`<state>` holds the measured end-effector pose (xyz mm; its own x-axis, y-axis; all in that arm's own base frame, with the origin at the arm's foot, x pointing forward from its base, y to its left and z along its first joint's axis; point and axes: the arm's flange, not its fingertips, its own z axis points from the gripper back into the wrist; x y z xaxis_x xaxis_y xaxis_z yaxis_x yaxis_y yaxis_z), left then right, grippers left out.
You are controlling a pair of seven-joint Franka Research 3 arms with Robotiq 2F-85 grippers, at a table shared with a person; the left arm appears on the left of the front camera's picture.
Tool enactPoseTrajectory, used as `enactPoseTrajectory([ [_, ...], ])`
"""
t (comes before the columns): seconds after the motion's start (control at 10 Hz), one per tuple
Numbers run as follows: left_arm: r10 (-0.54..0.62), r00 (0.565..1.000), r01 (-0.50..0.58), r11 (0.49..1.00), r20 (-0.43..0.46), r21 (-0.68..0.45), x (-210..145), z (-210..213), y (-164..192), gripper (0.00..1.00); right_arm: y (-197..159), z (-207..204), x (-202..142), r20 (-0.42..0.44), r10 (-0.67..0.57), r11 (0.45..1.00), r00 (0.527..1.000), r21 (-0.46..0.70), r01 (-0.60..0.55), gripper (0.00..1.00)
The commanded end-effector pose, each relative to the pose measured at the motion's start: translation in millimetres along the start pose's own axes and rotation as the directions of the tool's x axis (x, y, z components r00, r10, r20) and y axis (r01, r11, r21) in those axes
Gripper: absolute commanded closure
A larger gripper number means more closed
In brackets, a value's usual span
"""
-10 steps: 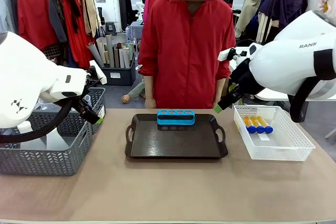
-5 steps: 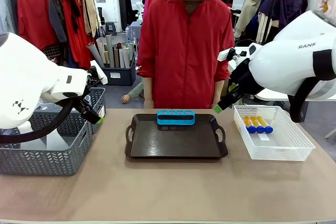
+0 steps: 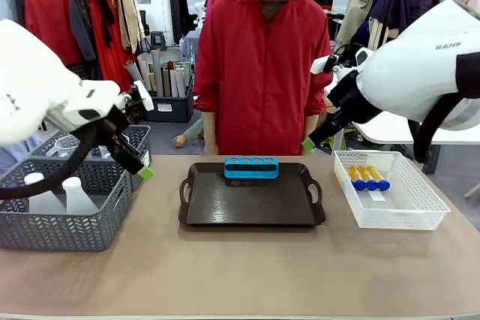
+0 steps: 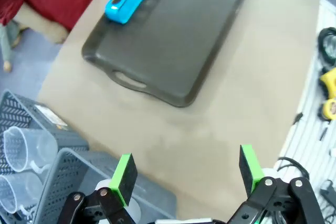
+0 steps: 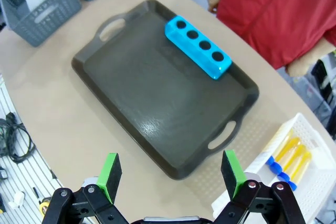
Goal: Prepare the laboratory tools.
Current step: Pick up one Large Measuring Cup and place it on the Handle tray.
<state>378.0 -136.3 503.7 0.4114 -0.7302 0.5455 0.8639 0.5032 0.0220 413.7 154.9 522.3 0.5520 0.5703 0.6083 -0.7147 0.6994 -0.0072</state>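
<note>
As rack (image 3: 251, 167) hugs tray (image 3: 247, 204) rim, table (image 3: 225, 267) broad

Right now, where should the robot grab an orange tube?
Probably from above, pinching across the orange middle of the rightmost tube. The tubes lie flat, side by side in the white basket. Its walls block a sideways reach, and the outer one has free room beside it.
</note>
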Motion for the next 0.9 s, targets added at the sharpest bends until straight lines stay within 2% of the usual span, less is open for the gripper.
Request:
enactPoseTrajectory([
  [0.0,-0.009,1.000,0.010,0.999,0.029,-0.043,4.3,21.3,23.6,0.00,-13.8,15.7,6.2,0.038,0.043,0.995,0.998,0.092,-0.047,0.00],
  [0.1,-0.023,0.998,0.024,0.999,0.064,-0.028,6.5,34.9,31.7,0.00,-23.6,29.5,11.5,0.054,0.073,0.987,0.996,0.140,-0.080,0.00],
  [0.5,-0.053,0.976,0.024,0.990,0.211,0.135,9.5,78.4,60.2,0.00,-52.5,74.8,18.0,0.122,0.093,0.986,0.988,0.125,-0.108,0.00],
  [0.8,-0.064,0.955,0.027,0.991,0.291,0.129,18.2,99.5,73.5,0.00,-73.2,97.7,17.1,0.151,0.102,0.988,0.983,0.104,-0.119,0.00],
])
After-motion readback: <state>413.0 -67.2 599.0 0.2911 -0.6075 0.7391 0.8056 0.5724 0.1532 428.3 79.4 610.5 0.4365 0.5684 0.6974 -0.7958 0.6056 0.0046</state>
